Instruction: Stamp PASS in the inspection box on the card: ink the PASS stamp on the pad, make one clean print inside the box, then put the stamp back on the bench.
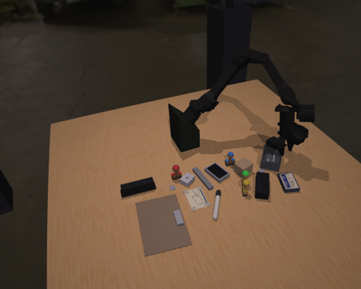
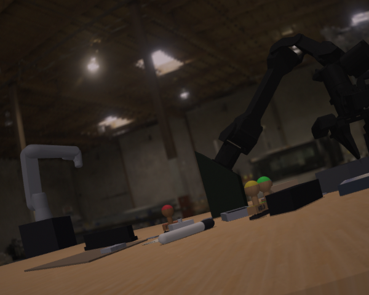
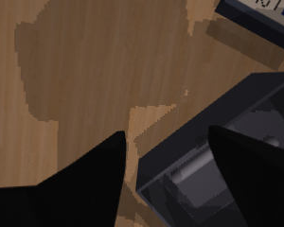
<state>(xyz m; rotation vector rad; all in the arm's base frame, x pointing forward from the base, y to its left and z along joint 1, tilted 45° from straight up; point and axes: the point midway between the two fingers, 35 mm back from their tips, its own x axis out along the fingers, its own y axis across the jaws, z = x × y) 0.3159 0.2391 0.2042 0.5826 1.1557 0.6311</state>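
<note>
My gripper (image 1: 286, 150) (image 2: 366, 156) (image 3: 166, 135) is partly open and empty, above the rim of the grey open box. Four round-headed stamps stand on the bench: green (image 1: 245, 173) (image 2: 264, 182), yellow (image 1: 246, 182) (image 2: 251, 187), blue (image 1: 230, 154) and red (image 1: 175, 168) (image 2: 167, 210). The yellow one appears to read HOLD in the exterior view; no PASS lettering is legible. The dark ink pad (image 1: 217, 171) in its grey tray lies between the blue stamp and the card (image 1: 192, 201). The card is taped down and bears a drawn box outline; no print is discernible inside it.
The grey open box (image 1: 276, 166) (image 3: 189, 132) holds pale rods. Nearby are a labelled navy case (image 1: 288, 182) (image 2: 356, 186), a black block (image 1: 262, 185) (image 2: 294, 197) and a tan block (image 1: 243, 165). A marker (image 1: 216, 205) (image 2: 182, 232) lies beside the card.
</note>
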